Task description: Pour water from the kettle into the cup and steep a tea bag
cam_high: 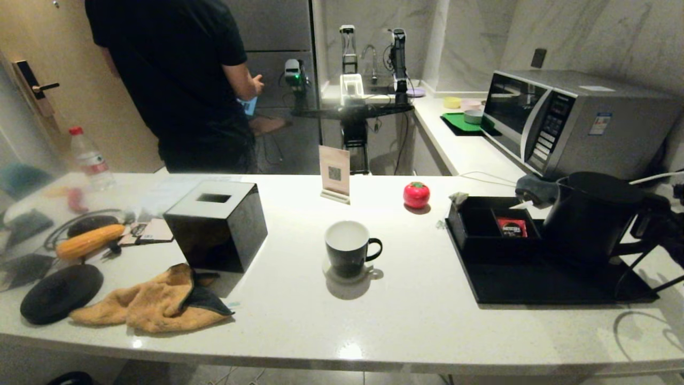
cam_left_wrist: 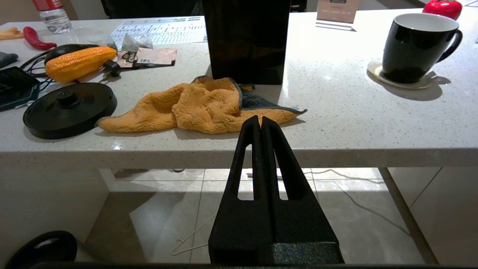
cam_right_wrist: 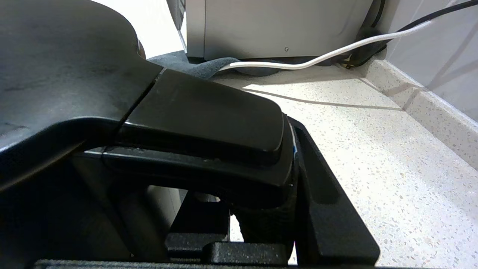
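The matte black kettle stands on a black tray at the counter's right end. My right gripper is at its loop handle; in the right wrist view the gripper is shut on that handle. The black cup, white and dry-looking inside, sits on a coaster at mid-counter and also shows in the left wrist view. A small grey-green tea bag lies at the corner of the black box holding a red sachet. No water shows. My left gripper hangs shut and empty below the counter's front edge.
A black tissue box, orange cloth, round kettle base and toy corn fill the left side. A red tomato timer and card stand sit behind the cup. A microwave stands behind the kettle; a person stands beyond.
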